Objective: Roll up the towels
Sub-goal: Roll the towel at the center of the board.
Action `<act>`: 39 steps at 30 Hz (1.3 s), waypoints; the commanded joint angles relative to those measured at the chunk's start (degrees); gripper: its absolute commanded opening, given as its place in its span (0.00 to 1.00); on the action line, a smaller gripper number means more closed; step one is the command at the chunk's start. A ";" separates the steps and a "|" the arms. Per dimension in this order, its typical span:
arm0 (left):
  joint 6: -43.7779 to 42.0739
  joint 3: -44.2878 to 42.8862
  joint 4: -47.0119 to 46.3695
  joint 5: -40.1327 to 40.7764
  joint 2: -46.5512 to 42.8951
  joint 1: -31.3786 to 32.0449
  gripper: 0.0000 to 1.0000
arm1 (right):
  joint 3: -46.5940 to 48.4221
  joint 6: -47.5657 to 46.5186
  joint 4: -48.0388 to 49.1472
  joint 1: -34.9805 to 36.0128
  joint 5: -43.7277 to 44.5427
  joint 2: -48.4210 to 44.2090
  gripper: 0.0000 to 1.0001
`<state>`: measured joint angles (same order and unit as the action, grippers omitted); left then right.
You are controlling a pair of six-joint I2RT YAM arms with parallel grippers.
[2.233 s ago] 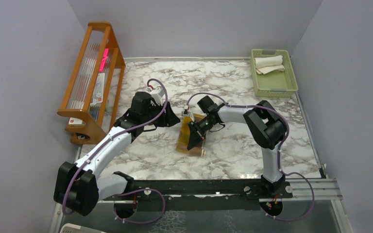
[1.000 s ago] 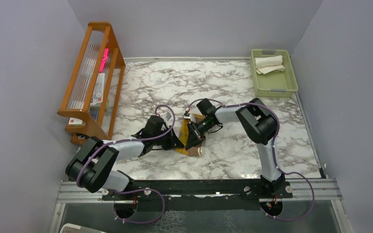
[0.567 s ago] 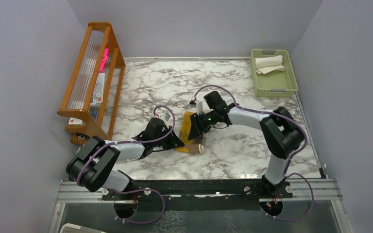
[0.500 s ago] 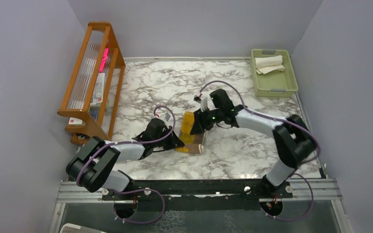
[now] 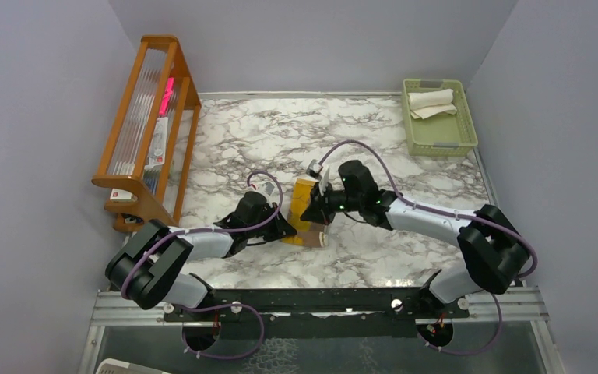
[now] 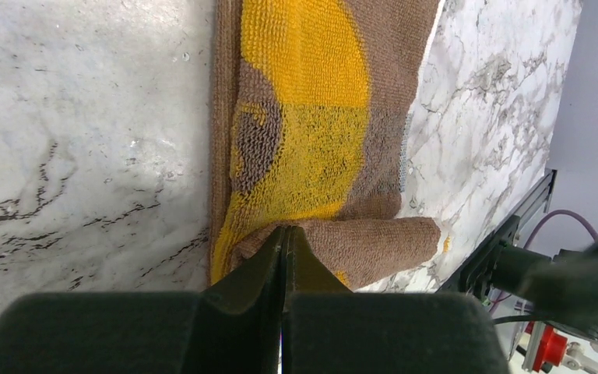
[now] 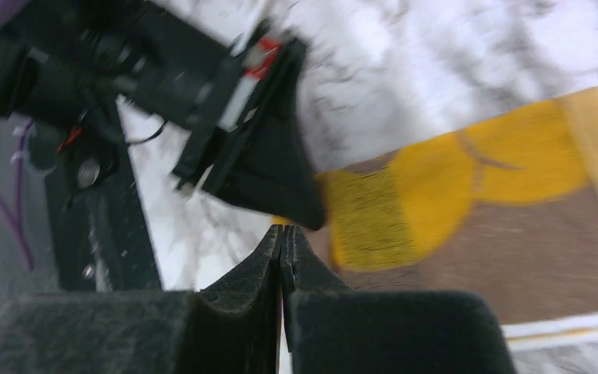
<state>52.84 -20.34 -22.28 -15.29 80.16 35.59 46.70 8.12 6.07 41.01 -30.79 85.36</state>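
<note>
A brown towel [image 5: 316, 227] with a mustard yellow pattern lies on the marble table. Its near end is rolled up [image 6: 374, 245]. My left gripper [image 5: 286, 231] is shut, its tips [image 6: 284, 231] against the left end of that roll. My right gripper [image 5: 317, 209] is shut and empty, just above the towel. In the blurred right wrist view its tips [image 7: 283, 231] are over the yellow and brown towel [image 7: 529, 257], close to the left gripper [image 7: 311, 214]. A cream-white towel [image 5: 431, 102] lies in the basket.
A pale green plastic basket [image 5: 442, 142] stands at the far right corner. A wooden rack [image 5: 144, 117] holding flat items stands along the left edge. Grey walls close in the table on three sides. The black rail [image 5: 319, 300] runs along the near edge.
The left gripper came down from the far left to the towel's near left end and stayed. The right arm swung its elbow out to the right while its gripper stayed over the towel.
</note>
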 commanded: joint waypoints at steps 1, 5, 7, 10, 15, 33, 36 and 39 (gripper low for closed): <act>-0.51 1.98 6.11 4.94 1.05 0.35 0.00 | -2.82 0.29 0.10 2.70 -4.68 -1.52 0.01; -0.46 2.02 6.10 5.28 1.27 0.36 0.00 | -4.97 2.09 0.17 3.71 -4.61 0.86 0.01; -0.53 1.89 6.13 5.40 1.34 0.38 0.00 | -5.99 3.10 0.10 3.80 -2.98 2.89 0.01; -0.70 1.73 6.57 5.49 1.43 0.43 0.00 | -7.66 5.19 0.77 3.78 0.48 6.34 0.01; -0.76 1.81 8.00 6.68 0.43 0.37 0.00 | -11.29 8.52 1.87 3.72 3.52 6.39 0.01; -3.13 0.17 10.33 7.38 0.55 0.40 0.00 | -9.29 -9.42 -4.13 11.94 21.24 -11.19 0.45; -3.18 0.12 10.36 7.37 0.45 0.39 0.00 | -9.83 -15.85 -3.13 16.21 23.63 -10.18 0.45; -3.18 0.07 10.53 7.29 0.47 0.40 0.00 | -9.39 -20.89 -3.19 21.19 25.43 -7.32 0.44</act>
<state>52.62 -21.23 -19.59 -12.80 79.29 36.14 36.97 -2.13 3.64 57.08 -11.03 75.11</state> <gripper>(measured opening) 0.010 0.444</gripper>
